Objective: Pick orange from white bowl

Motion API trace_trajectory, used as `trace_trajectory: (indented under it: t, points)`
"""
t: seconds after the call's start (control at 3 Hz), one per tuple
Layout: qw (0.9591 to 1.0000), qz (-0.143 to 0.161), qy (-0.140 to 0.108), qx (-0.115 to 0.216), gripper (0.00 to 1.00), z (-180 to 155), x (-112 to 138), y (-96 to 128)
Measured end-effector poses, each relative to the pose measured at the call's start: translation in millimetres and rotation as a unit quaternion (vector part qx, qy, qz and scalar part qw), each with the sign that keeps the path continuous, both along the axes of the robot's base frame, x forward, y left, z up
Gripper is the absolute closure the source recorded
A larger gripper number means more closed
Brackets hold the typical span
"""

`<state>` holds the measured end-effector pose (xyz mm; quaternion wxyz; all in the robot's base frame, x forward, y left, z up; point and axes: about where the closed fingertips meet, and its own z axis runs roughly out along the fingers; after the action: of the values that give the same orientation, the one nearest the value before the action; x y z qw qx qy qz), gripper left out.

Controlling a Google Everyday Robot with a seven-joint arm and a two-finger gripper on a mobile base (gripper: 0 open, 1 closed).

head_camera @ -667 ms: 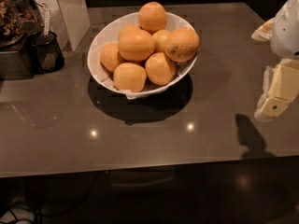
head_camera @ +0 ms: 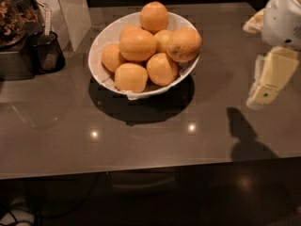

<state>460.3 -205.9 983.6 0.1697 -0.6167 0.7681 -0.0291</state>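
Grey counter [head_camera: 141, 140]: white bowl [head_camera: 141, 93] holds orange [head_camera: 183, 44] + other fruits [head_camera: 138, 45]; gripper [head_camera: 258, 98] right.

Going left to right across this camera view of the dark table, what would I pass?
Small black cup → wide glossy white ceramic bowl → large brown-mottled orange at the bowl's right rim → the robot's cream gripper, above the table near the right edge.

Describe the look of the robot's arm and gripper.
The gripper hangs at the right edge of the view, above the table and well to the right of the bowl. It is a pale cream, flat, tapering piece with a small dark dot near its lower tip. Above it, the arm has a rounded, glossy white housing. No cables show.
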Motion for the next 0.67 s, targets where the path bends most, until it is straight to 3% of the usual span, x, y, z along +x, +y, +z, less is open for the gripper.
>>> trace_trajectory:
  t: [0.33,0.67]
  points:
    - [0.9988,0.038,-0.017,0.027,0.0,14,43,27]
    - [0.9982,0.039,-0.032,0.032,0.0,24,49,29]
